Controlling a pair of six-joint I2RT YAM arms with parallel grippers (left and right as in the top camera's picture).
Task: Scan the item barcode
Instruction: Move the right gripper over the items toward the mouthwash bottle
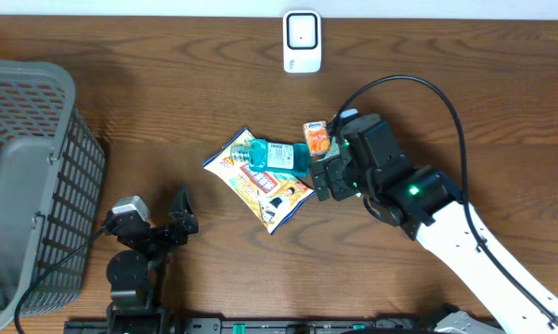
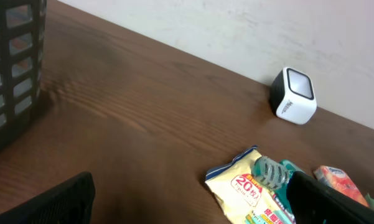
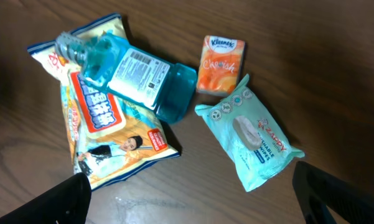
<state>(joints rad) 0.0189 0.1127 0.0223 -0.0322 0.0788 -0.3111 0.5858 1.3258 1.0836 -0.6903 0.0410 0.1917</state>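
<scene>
A white barcode scanner [image 1: 302,42] [image 2: 294,96] stands at the table's far edge. The items lie in a cluster mid-table: a blue mouthwash bottle [image 1: 277,155] [image 3: 137,78] resting label-up on a yellow snack packet [image 1: 260,181] [image 3: 106,137], an orange tissue pack [image 1: 317,136] [image 3: 221,56], and a teal wipes pack [image 3: 252,137], which my right arm covers in the overhead view. My right gripper [image 1: 327,178] [image 3: 193,211] hovers open well above the right side of the cluster, holding nothing. My left gripper [image 1: 167,227] [image 2: 190,214] sits open and empty near the front left, well short of the packet [image 2: 249,190].
A grey mesh basket [image 1: 28,176] [image 2: 12,62] stands at the left edge of the table. The right arm's black cable [image 1: 446,102] loops over the table behind the arm. Bare wood lies between the left gripper and the items.
</scene>
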